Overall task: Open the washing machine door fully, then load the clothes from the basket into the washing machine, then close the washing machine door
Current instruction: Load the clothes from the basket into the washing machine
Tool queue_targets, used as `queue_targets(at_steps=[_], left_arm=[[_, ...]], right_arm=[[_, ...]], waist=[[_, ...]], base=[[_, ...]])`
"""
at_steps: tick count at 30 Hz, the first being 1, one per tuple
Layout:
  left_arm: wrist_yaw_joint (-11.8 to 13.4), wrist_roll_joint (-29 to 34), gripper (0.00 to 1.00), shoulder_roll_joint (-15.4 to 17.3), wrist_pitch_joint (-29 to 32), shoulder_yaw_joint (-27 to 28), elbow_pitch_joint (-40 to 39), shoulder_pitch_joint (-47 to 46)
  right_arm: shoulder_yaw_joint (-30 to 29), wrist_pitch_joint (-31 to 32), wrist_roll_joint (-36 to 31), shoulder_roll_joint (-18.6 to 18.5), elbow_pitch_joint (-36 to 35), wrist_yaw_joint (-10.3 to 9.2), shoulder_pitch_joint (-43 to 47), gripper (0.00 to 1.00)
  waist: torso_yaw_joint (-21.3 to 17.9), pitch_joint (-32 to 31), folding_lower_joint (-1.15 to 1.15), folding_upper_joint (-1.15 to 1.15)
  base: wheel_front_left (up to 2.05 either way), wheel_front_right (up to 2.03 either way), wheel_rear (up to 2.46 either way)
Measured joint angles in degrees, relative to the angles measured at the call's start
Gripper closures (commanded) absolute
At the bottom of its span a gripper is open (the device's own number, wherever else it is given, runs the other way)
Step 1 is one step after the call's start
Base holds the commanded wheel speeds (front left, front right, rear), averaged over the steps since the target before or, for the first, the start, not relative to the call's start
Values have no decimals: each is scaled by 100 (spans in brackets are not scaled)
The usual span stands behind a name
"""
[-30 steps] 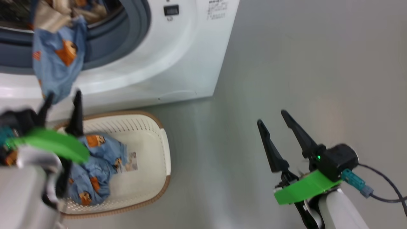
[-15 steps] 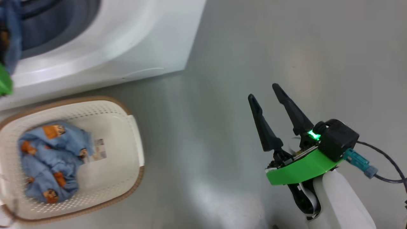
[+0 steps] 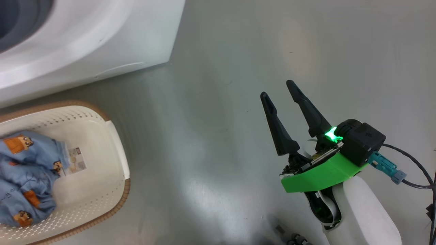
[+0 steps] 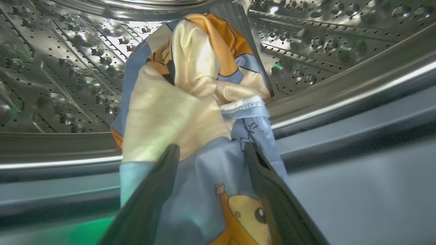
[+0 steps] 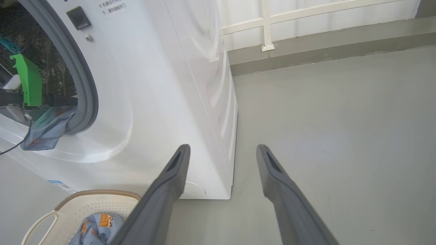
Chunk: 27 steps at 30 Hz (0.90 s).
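My left gripper [image 4: 211, 147] is at the mouth of the washing machine [image 3: 85, 44], open. A light blue and cream piece of the clothes [image 4: 190, 102] lies between its spread fingers and runs over the grey gasket [image 4: 340, 143] into the steel drum [image 4: 61, 78]. In the right wrist view the same piece [image 5: 47, 127] hangs over the gasket below my left arm's green mount [image 5: 27, 80]. More clothes [image 3: 24, 177] lie in the basket [image 3: 117, 149] on the floor before the machine. My right gripper [image 3: 276, 89] hovers open and empty over bare floor. The washing machine door is out of view.
Grey floor [image 3: 221, 51] stretches to the right of the machine. A white railing and a low kerb [image 5: 323, 51] run along the back. A round cap [image 5: 194, 189] sits low on the machine's front. A dark cable [image 3: 408, 160] trails from my right wrist.
The head camera has swung right, sliding machine and basket leftwards. My left gripper has left the space above the basket and gone out of the head view. The right gripper stays open.
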Motion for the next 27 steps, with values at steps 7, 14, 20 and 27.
queue_targets(at_steps=[7,14,20,27], left_arm=[[180,51,55,163,790,-116,-10,-124],[248,43,100,265,1023,-131,-293,-125],[299,19,100,267,671,-40,-472,-228],[410,-8,100,221,101,221,-477,-548]], right_arm=[[34,0,81,2,-7,0,-29,0],[33,0,105,3,-30,0,-30,0],[42,0,107,3,-42,0,-34,0],[130,-1,163,5,-99,0,-59,0]], waist=[[-100,54,0,0],[-125,77,0,0],[-138,117,0,0],[-235,224,0,0]], base=[[0,0,0],[0,0,0],[0,0,0],[0,0,0]])
